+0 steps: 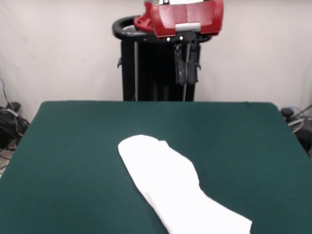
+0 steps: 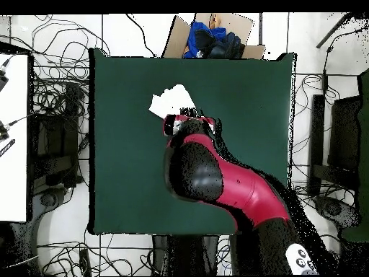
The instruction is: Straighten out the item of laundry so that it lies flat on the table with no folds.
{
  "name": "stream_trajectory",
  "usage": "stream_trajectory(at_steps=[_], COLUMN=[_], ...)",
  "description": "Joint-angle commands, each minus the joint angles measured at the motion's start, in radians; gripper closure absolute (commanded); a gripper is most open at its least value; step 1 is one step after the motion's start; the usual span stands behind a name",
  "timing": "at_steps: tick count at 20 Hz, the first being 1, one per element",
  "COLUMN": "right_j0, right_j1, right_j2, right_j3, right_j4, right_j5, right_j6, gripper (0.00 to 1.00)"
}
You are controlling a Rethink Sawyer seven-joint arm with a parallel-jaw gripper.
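The item of laundry (image 1: 170, 190) lies on the green table (image 1: 73, 146) as a long white bundle folded over on itself, plain side up, no print showing. It runs from the table's middle toward the near right edge, where the picture cuts it off. My gripper (image 1: 186, 70) hangs high above the middle of the table, well clear of the cloth, its two dark fingers close together with nothing between them. In the overhead view only a white corner of the laundry (image 2: 169, 101) shows on the table (image 2: 130, 159). The red arm (image 2: 216, 173) covers the rest of it.
A cardboard box (image 2: 216, 36) with blue and black items sits just beyond the table's top edge in the overhead view. Cables lie on the floor around the table, and a white surface (image 2: 14, 137) stands at the left.
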Motion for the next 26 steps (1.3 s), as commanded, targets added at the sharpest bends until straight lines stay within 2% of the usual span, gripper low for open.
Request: stream_trajectory(at_steps=[1, 4, 15, 26], right_j0=[-0.019, -0.017, 0.044, 0.047], right_j1=[0.072, 0.092, 0.090, 0.093], right_j2=[-0.018, -0.011, -0.067, -0.063], right_j3=[0.005, 0.007, -0.007, -0.007], right_j4=[0.021, 0.010, 0.045, 0.044], right_j5=[-0.028, -0.062, -0.052, -0.056], right_j6=[0.246, 0.252, 0.258, 0.264], gripper=[1.00, 1.00, 1.00, 1.00])
